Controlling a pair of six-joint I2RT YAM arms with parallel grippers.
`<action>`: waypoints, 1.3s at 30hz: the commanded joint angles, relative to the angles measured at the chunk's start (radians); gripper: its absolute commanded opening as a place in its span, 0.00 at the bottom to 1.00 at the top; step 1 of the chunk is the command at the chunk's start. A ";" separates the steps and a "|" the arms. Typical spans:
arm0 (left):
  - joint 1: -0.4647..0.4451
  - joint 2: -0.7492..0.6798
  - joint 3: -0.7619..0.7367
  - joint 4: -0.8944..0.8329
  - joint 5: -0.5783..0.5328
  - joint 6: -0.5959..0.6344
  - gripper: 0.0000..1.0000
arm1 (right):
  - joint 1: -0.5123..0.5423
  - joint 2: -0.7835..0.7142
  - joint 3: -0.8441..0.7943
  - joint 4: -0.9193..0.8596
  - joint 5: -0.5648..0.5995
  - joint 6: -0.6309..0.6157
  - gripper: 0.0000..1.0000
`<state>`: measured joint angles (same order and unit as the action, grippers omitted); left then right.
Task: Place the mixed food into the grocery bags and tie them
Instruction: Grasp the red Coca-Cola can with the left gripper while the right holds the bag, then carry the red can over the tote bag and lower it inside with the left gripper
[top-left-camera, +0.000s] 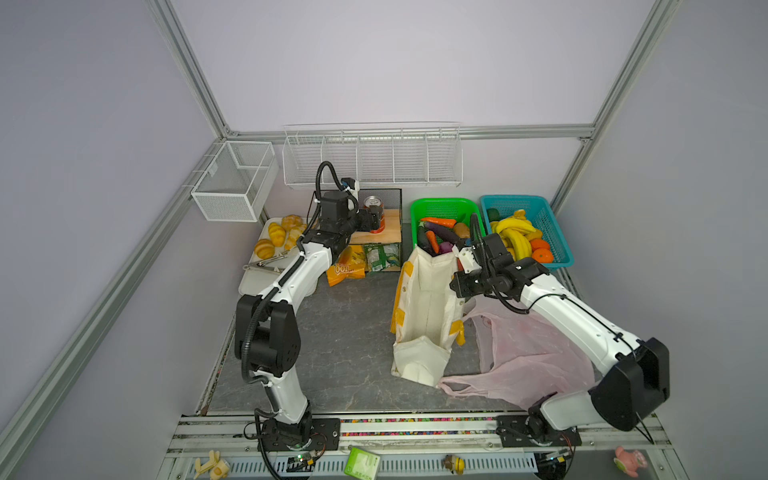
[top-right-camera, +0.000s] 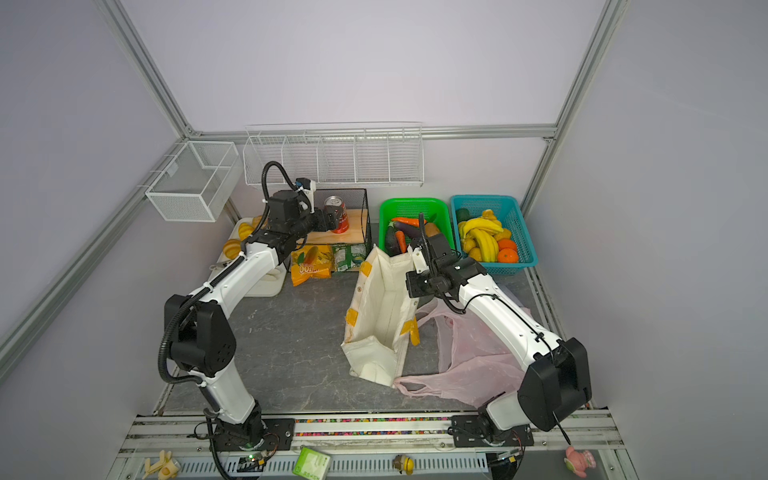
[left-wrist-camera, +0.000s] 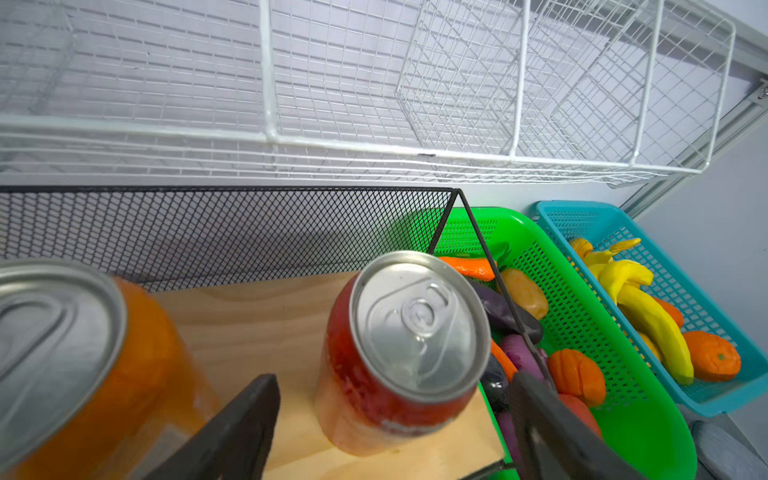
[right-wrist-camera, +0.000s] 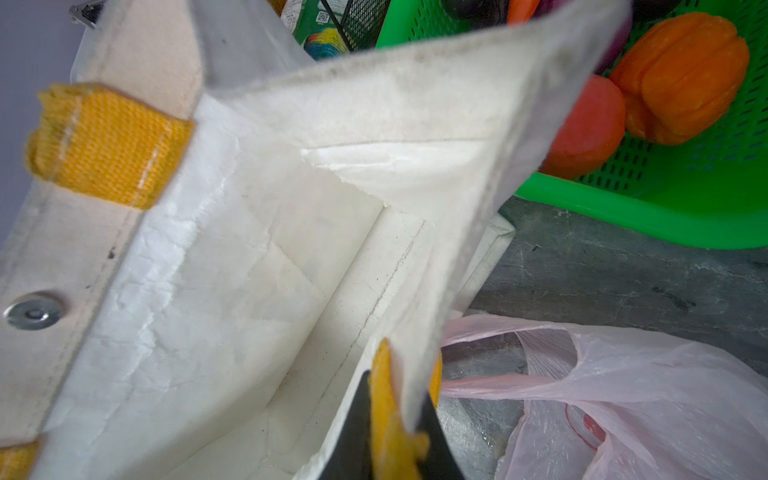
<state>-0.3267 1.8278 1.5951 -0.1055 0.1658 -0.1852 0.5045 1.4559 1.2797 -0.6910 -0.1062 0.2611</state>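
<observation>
A red cola can (left-wrist-camera: 399, 353) stands on a wooden shelf board, seen in both top views (top-left-camera: 376, 214) (top-right-camera: 338, 216). My left gripper (left-wrist-camera: 395, 386) is open, one finger on each side of the can and apart from it. An orange soda can (left-wrist-camera: 83, 365) stands beside it, hidden by the arm in the top views. The cream canvas tote (top-left-camera: 424, 299) (right-wrist-camera: 249, 270) stands open mid-table. My right gripper (right-wrist-camera: 395, 399) is shut on its rim at a yellow handle patch. The pink plastic bag (top-left-camera: 528, 353) (right-wrist-camera: 623, 395) lies flat to its right. Round orange fruits (top-left-camera: 542, 254) sit in the blue basket.
A green basket (top-left-camera: 444, 205) of vegetables and a blue basket (top-left-camera: 536, 208) of bananas stand behind the tote. Croissants (top-left-camera: 276, 237) and tongs lie on a white tray at the left. Snack packs (top-left-camera: 349, 270) sit under the black mesh shelf (top-left-camera: 392, 199). A white wire rack (top-left-camera: 374, 158) hangs above.
</observation>
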 joint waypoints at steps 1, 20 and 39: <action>-0.003 0.051 0.079 -0.067 0.020 0.038 0.87 | -0.008 0.005 -0.003 0.052 -0.009 -0.008 0.08; -0.002 0.188 0.250 -0.149 0.050 0.099 0.57 | -0.009 0.024 -0.018 0.055 -0.015 -0.008 0.08; -0.086 -0.391 -0.272 0.089 0.030 -0.039 0.14 | -0.009 -0.033 -0.074 0.164 -0.010 0.090 0.08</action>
<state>-0.3653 1.5791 1.3533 -0.1635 0.1936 -0.1791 0.5037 1.4536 1.2179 -0.5880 -0.1139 0.3218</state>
